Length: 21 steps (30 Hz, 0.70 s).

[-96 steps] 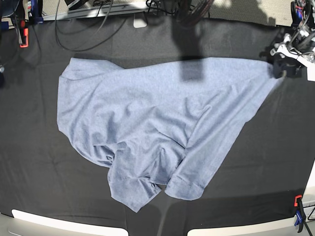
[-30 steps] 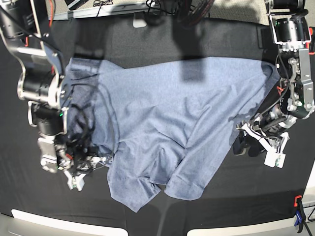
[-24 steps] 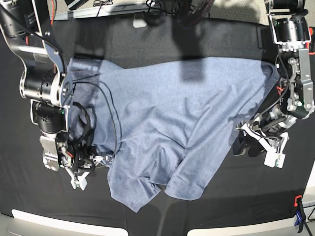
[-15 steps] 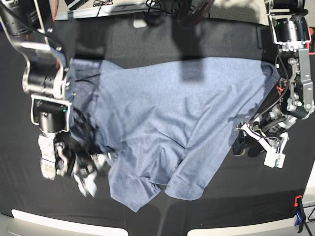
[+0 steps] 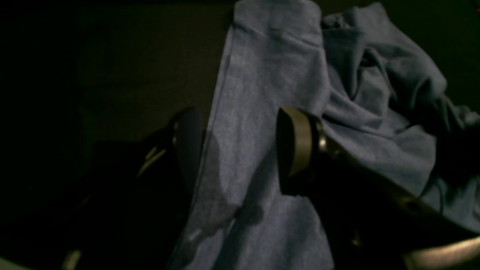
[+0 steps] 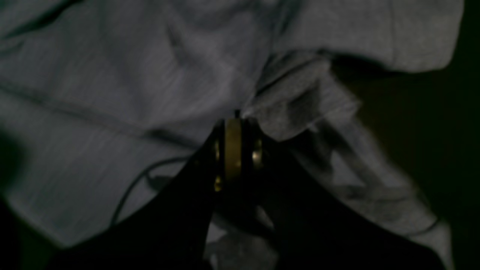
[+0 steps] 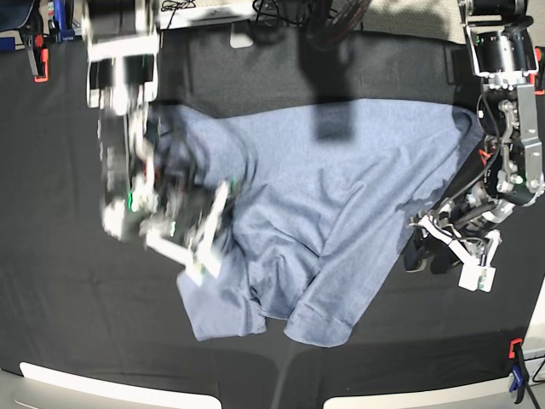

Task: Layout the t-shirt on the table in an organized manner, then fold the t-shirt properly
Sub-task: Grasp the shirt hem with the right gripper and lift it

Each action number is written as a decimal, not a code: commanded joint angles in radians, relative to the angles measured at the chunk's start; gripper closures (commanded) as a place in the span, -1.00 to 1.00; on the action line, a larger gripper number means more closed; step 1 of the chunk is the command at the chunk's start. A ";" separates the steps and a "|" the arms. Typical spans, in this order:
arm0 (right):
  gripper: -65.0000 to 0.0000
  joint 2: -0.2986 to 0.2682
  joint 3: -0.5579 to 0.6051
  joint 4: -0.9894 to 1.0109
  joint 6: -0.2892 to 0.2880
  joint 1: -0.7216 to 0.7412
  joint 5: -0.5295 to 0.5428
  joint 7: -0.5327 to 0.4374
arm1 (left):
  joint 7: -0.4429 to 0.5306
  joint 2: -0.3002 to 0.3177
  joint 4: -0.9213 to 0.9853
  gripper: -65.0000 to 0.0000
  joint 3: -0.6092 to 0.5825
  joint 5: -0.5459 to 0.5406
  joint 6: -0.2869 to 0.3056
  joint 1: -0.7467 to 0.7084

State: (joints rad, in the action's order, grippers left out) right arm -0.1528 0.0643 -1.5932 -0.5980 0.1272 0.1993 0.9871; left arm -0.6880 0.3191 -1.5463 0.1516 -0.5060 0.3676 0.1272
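Note:
The blue-grey t-shirt [image 7: 341, 187] lies rumpled across the black table [image 7: 60, 324]. Its left part is gathered up and drawn inward. My right gripper [image 7: 204, 234] is blurred in the base view, over the shirt's left side. In the right wrist view this gripper [image 6: 234, 120] is shut on a pinched fold of the t-shirt [image 6: 112, 75]. My left gripper [image 7: 426, 254] is at the shirt's right edge. In the left wrist view it [image 5: 240, 146] is open, one finger [image 5: 296, 142] over the t-shirt [image 5: 262, 75] and the other over the dark cloth. No lettering or collar shows.
A red clamp [image 7: 36, 60] is at the table's far left corner and a red and blue clamp [image 7: 516, 362] at the near right edge. Cables [image 7: 179, 13] run along the far edge. White panels [image 7: 102, 392] border the near edge.
My right gripper shut on the shirt's lower left edge, then rose and swung up and right, dragging the shirt's left side inward. The left arm moved toward the near side, then stayed still.

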 commanded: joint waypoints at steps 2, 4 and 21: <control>1.00 -0.005 0.009 -0.089 -0.002 -0.040 0.010 -0.017 | 0.023 0.011 -0.018 0.09 0.004 -0.017 0.002 0.023; 1.00 -0.005 0.013 -0.137 -0.002 -0.091 0.010 -0.017 | 0.023 0.011 -0.018 0.09 0.004 -0.017 0.002 0.023; 0.18 -0.004 -0.027 -0.154 0.143 0.006 0.152 -0.018 | 0.023 0.012 -0.017 0.10 0.004 -0.017 0.002 0.022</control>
State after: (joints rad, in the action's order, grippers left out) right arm -0.1520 0.0418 -1.7290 -0.4458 0.1143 0.3462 0.9886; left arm -0.6884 0.3191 -1.5463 0.1513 -0.5076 0.3676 0.1276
